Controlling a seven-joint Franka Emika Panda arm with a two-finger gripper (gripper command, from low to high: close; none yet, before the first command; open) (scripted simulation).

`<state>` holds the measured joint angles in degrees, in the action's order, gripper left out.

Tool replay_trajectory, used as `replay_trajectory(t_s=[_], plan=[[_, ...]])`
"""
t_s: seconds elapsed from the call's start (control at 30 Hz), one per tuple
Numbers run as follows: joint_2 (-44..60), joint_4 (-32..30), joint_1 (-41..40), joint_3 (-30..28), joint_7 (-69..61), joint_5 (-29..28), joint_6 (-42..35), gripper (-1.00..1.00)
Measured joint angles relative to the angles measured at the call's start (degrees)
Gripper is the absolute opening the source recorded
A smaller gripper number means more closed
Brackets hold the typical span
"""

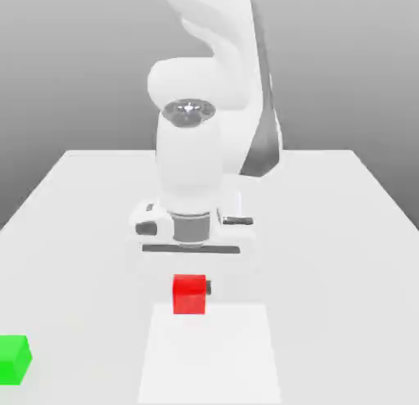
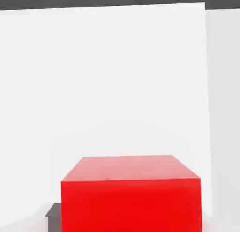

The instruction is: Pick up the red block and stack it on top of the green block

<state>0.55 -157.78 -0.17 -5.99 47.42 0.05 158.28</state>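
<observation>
green block (image 1: 14, 359): nearest corner of table (image 1: 344, 231), low at the exterior view's left edge, partly cut off by frame. Well apart from everything else. Risk: long sideways carry, more chance of slip en route; misjudged drop if centre estimated from the cropped view.
pale patch (image 1: 209, 354): lighter rectangle on table just in front of red block. Flat, no obstacle.
red block (image 1: 189, 294): mid-table, directly under the hand, near far edge of pale patch. Looks seated on table, not lifted. In hand view (image 2: 131, 193) large, close, square-on.
gripper (image 1: 191, 290): not gripping red block, fingers mostly hidden behind it; dark fingertip (image 1: 208, 287) peeking at block's side toward the exterior view's right, same dark tip (image 2: 53, 211) beside block in hand view. Risk: shallow pinch could let block rotate or drop on lift.
stack step: not started. Risk: off-centre release tips red off green; descending too hard shoves green off its spot near table edge.
arm (image 1: 204, 92): farthest, folded over the block, blocks view behind. No collision risk seen.
</observation>
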Motion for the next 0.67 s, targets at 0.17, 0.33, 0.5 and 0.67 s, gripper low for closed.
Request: replay_trajectory(t_s=[0.17, 0.33, 0.5, 0.67], plan=[[5.04, 10.14, -7.93, -5.66, 7.33, 2.30, -5.26, -1.00], [10.57, 20.57, -12.47, -10.28, 14.02, 5.79, -10.55, -1.00], [18.42, 26.77, -16.64, -11.32, 15.63, 10.85, -9.53, -1.00], [21.92, 27.20, -17.82, -9.97, 14.37, 12.87, -6.57, 1.00]])
